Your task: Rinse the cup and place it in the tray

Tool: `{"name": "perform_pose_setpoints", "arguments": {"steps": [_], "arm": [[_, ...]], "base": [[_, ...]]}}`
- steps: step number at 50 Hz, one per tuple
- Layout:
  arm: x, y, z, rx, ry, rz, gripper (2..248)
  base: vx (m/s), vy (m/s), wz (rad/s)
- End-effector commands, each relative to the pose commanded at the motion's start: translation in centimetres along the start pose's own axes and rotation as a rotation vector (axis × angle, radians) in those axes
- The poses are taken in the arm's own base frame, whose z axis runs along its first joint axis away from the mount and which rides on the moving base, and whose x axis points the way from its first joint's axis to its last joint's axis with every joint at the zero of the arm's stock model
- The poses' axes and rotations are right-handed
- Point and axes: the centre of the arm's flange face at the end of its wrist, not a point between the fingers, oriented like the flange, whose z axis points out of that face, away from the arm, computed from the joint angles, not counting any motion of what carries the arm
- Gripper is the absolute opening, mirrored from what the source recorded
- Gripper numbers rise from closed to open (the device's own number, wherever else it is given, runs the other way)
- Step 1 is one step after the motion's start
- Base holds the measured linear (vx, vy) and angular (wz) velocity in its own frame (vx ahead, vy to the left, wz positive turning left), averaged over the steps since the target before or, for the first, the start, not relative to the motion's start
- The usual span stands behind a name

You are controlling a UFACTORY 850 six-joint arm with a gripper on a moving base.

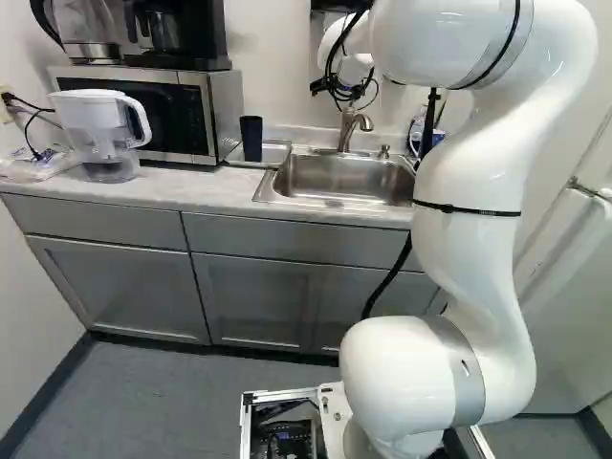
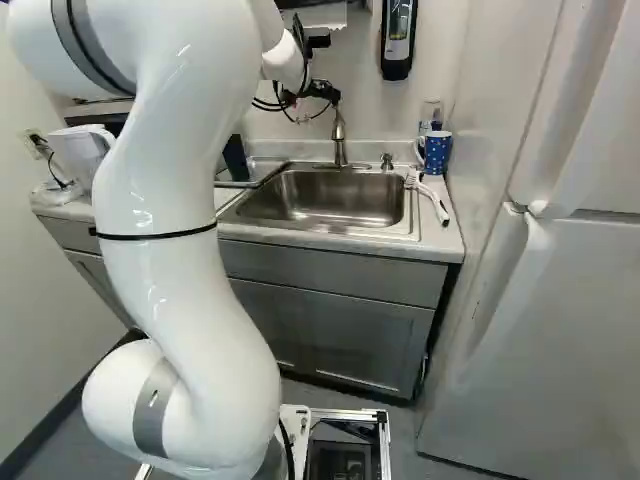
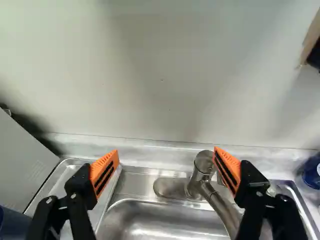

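arm upright, bent; gripper out ahead; fingers spread wide

Microwave on counter | black appliance: atop microwave | white-lidded pitcher: before microwave's left end | cabinets: below microwave | white-handled brush, wall dispenser, fridge: well right of microwave, dispenser higher, fridge farthest

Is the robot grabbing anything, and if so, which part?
Nothing is held. The gripper is open, its orange pads wide apart; the dark cup stands beside the sink.
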Motion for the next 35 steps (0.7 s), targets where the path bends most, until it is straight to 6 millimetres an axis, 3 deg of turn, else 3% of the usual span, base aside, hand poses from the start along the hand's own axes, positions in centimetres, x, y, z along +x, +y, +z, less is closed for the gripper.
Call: {"name": "perform_pose_setpoints", "arguments": {"steps": [35], "arm": [[-0.08, 0.0, 0.0, 0.0, -0.008, 0.0, 247]], "base": [[0.0, 0.0, 0.0]]}}
